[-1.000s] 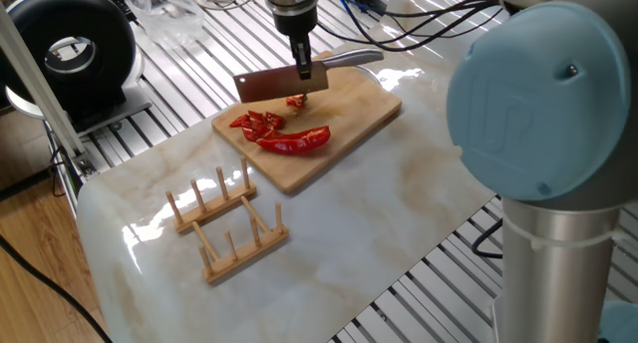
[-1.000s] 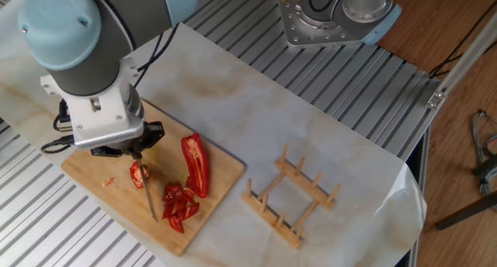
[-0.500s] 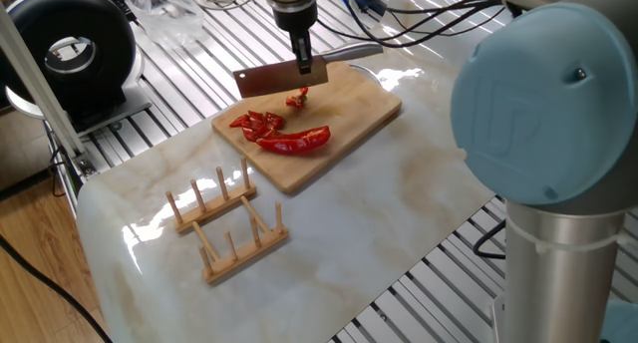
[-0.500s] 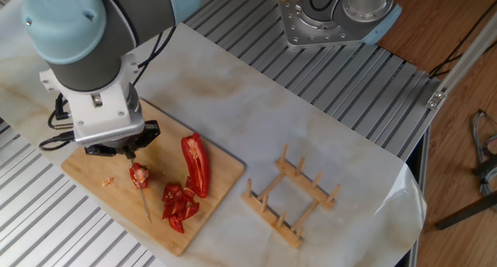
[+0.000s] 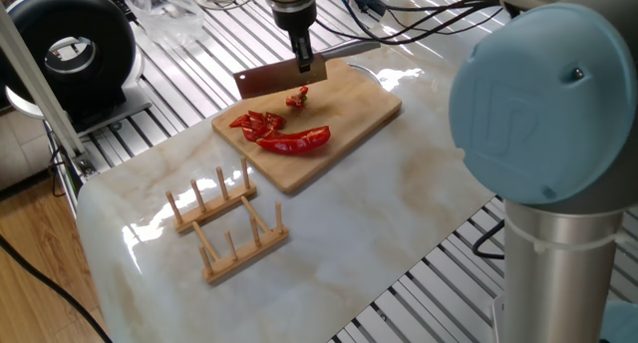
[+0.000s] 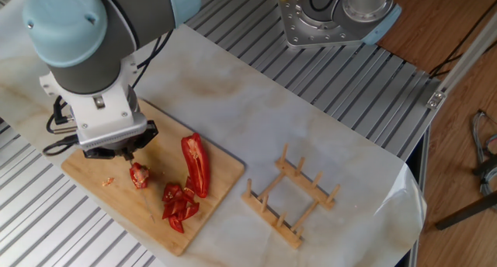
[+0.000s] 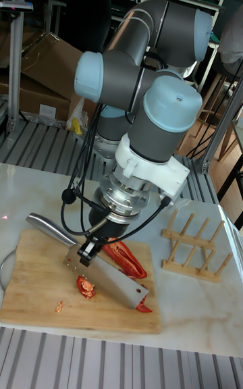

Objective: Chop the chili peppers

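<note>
- Bamboo cutting board [image 5: 344,134] is shown lying on the marble-patterned bench [image 5: 329,243], with the chili peppers [image 5: 284,132] on it.
- One long glossy half [image 6: 196,164] is seen beside a heap of cut pieces [image 6: 178,203]; a smaller chunk [image 6: 139,175] lies apart, nearer the blade, with a tiny scrap [image 6: 108,182] just beyond it.
- The end effector [image 5: 303,59] is closed on the cleaver [image 5: 281,78], gripped on the blade close to where the handle begins; the blade is held clear above the board, over the separate chunk.
- The peppers are judged light, soft and thin-walled, with slick skin that may slide or roll under a descending edge; cut pieces may stick to the blade.
- No grasp of the peppers appears to be intended; contact is made through the knife edge alone.
- In the other fixed view the blade and fingers are hidden beneath the wrist housing.
- In the tall fixed view part of the long half is covered by the blade [image 7: 111,279].
- A wooden rack [image 5: 224,223] stands apart from the board, unused.
</note>
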You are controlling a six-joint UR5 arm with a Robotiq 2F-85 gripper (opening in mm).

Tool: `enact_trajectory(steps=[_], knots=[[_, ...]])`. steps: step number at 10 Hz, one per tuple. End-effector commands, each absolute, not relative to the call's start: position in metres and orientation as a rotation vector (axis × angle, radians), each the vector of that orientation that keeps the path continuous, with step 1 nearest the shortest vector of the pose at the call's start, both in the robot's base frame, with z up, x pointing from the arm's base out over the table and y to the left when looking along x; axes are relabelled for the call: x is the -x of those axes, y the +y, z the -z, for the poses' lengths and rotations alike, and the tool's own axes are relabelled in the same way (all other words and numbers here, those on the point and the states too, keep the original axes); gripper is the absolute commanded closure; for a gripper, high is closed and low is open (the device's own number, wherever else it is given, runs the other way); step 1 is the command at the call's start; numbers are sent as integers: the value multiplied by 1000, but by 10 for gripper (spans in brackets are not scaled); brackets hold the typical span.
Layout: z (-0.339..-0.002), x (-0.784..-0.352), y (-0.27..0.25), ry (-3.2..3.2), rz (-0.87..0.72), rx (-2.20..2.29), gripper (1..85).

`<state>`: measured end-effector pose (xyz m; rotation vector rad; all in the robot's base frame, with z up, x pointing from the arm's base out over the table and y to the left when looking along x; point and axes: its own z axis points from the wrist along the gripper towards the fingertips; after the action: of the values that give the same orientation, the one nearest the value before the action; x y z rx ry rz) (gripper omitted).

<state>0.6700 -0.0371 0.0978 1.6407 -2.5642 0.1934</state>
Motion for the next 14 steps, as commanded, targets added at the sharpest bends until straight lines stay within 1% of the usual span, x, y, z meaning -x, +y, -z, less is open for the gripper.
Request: enact_trajectory(steps=[1, 10, 12, 14], knots=[[-94, -671, -35, -2514, -169, -1710, 843], [-95, -668, -37, -2435, -156, -1800, 843], [-97, -664, -39, -2454, -149, -1762, 843], [-98, -658, -40, -2561, -142, -1632, 843]])
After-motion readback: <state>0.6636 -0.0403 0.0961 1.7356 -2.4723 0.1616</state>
